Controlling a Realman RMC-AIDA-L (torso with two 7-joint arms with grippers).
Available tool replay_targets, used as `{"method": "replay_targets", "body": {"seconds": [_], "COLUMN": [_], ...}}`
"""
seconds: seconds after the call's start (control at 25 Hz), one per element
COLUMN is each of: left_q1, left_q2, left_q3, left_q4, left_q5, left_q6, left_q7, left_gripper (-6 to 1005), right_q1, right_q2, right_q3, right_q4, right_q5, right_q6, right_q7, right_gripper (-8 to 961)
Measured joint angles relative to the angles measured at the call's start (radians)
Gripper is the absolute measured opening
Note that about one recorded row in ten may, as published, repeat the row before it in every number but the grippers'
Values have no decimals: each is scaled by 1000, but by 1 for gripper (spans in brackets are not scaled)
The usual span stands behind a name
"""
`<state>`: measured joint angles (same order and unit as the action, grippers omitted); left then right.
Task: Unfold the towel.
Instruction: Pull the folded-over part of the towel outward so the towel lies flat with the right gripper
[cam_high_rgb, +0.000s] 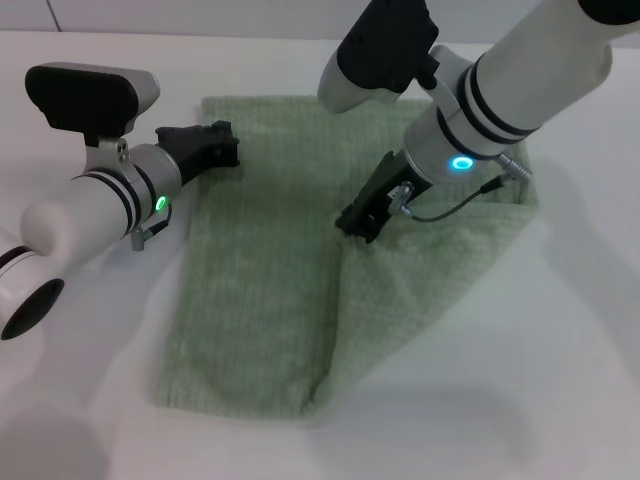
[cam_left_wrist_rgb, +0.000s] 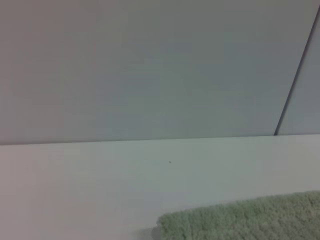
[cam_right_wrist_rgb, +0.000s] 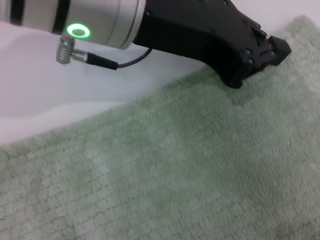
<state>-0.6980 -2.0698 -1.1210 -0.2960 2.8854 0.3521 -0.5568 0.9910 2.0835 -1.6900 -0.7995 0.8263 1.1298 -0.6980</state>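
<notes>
Towel (cam_high_rgb: 265, 290) is spread on the white table (cam_high_rgb: 500, 400), its right part lifted into a fold. The right end effector (cam_high_rgb: 358, 222) is clamped on that fold. The left end effector (cam_high_rgb: 222, 143), fingers together, rests at the towel's far-left corner.

Lab-type setup — bare white table (cam_high_rgb: 500, 400), plain grey wall (cam_left_wrist_rgb: 150, 65), robot rig
</notes>
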Motion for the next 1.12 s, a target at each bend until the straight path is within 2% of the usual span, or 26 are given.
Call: {"method": "replay_targets", "body": {"seconds": [0.6,1.12], "left_q1": [-3,0], "left_q2": [1,0], "left_q3": [1,1], "left_q4": [5,0], "left_q5": [2,2], "left_q6": [-3,-1], "left_q7": [1,2], "left_gripper": [-1,-1], "right_q1": [-83,-156], "right_q2": [-3,-2], "right_q3": [13,0], "right_q4": [-245,-446], "right_q5": [-78,-166], "right_q6": [128,312], "right_q7": [48,139], "right_gripper": [30,31]}}
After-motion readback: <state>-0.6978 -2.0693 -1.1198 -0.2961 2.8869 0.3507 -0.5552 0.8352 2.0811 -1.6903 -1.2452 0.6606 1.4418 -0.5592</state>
